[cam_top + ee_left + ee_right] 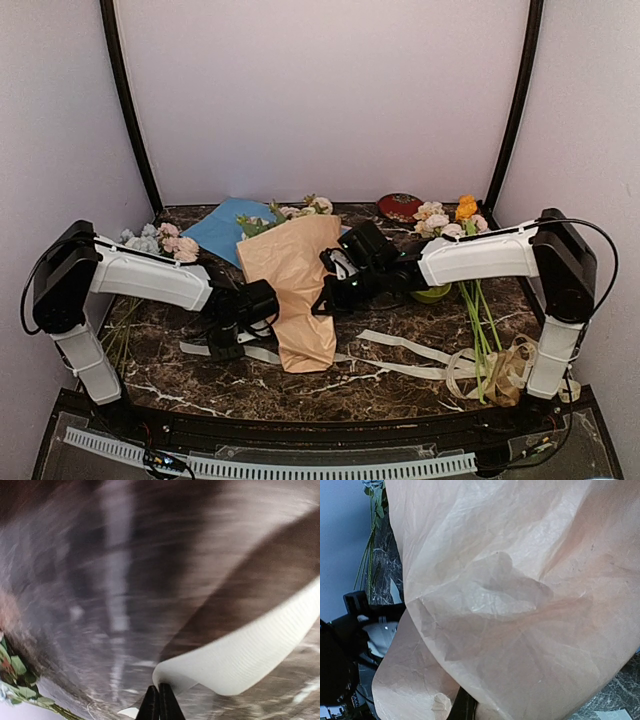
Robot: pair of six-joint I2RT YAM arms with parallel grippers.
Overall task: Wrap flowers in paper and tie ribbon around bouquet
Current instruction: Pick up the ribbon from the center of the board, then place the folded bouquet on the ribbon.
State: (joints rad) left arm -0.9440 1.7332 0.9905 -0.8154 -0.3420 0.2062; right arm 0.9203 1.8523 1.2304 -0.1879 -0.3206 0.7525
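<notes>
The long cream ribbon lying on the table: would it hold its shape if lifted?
Probably floppy: the flat cream ribbon curls over where the left jaws pinch it. Likely light, being thin; its loose loops could snag.

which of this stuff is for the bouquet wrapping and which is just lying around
In use: tan kraft paper cone; pink-cream blooms in it; cream flat ribbon.
Lying about: light blue paper sheet; blue-bloom bunch; orange-bloom bunch; round red object.

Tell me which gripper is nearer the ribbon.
Left. The left gripper is shut on the ribbon itself, left of the bouquet; the right gripper pinches the paper on the bouquet's right side, clear of the ribbon.
</notes>
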